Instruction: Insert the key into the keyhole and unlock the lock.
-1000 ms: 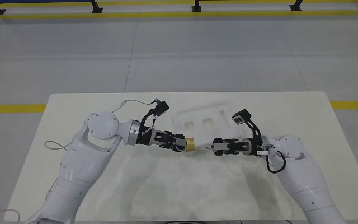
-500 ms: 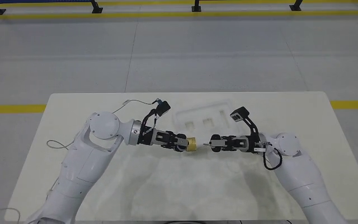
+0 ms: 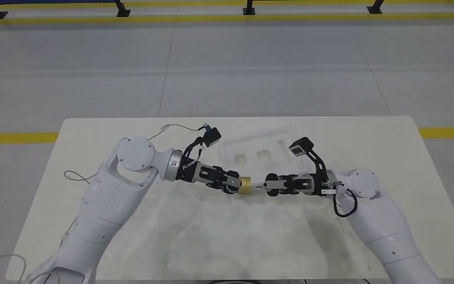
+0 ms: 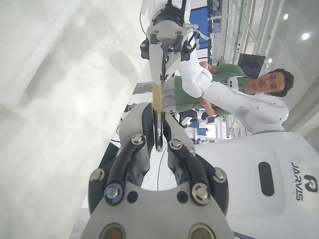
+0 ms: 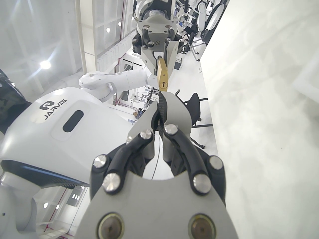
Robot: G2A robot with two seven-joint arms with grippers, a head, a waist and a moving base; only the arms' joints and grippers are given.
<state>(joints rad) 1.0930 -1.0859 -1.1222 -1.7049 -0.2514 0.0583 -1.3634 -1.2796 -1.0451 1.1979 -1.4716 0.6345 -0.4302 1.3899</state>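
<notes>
Above the middle of the white table (image 3: 340, 135), my left gripper (image 3: 230, 183) is shut on the shackle (image 4: 158, 135) of a brass padlock (image 3: 245, 185). The padlock's body (image 4: 157, 98) points at the other arm. My right gripper (image 3: 270, 186) faces it, shut on a small silver key (image 3: 259, 187). In the right wrist view the closed fingertips (image 5: 162, 100) sit just under the keyhole (image 5: 163, 85) in the padlock's end face. The key's blade is mostly hidden. I cannot tell whether its tip is inside the keyhole.
A white foam tray (image 3: 259, 145) with shallow recesses lies on the table behind the two grippers. A thin white cable (image 3: 167, 128) runs along the table near the left arm. Bare tabletop stretches in front of and beside both arms.
The two grippers have come closer together. The left arm carried the padlock slightly right, the right arm brought the key left, and the gap between key and padlock has narrowed.
</notes>
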